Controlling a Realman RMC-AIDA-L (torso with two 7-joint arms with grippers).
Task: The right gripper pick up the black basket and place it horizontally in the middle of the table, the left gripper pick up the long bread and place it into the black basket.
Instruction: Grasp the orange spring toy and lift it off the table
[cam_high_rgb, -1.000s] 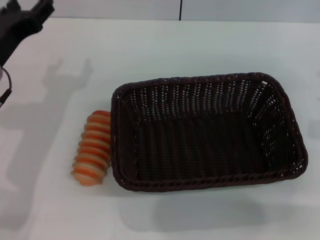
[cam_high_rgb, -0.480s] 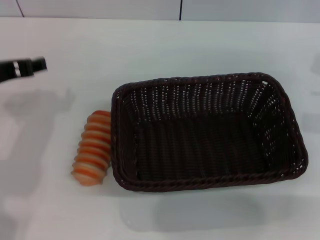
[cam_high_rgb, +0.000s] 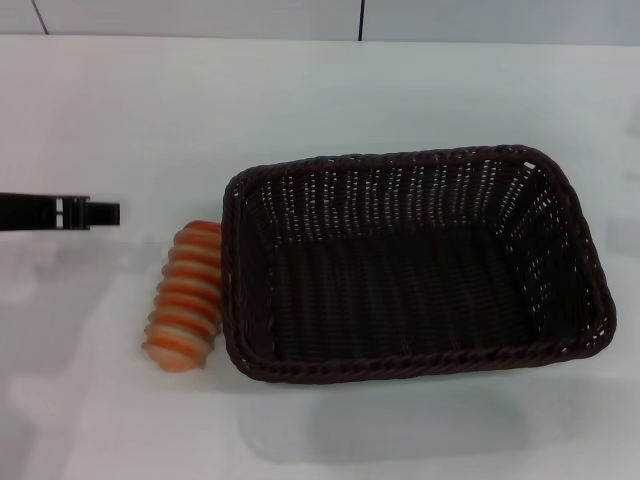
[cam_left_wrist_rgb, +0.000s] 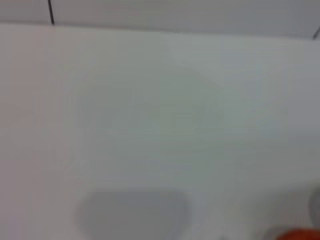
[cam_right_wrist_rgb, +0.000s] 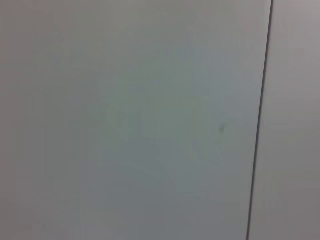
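The black basket lies lengthwise on the white table, right of centre, and is empty. The long bread, striped orange and cream, lies on the table against the basket's left outer wall. My left gripper reaches in from the left edge as a slim black bar, level with the bread's far end and a short way to its left, apart from it. A sliver of the bread's orange shows in the left wrist view. My right gripper is out of view.
A dark seam runs down the wall behind the table's far edge. The right wrist view shows only a pale surface with a dark seam.
My left gripper has come from the upper left corner down and to the right, closer to the bread. The basket and the bread have not moved.
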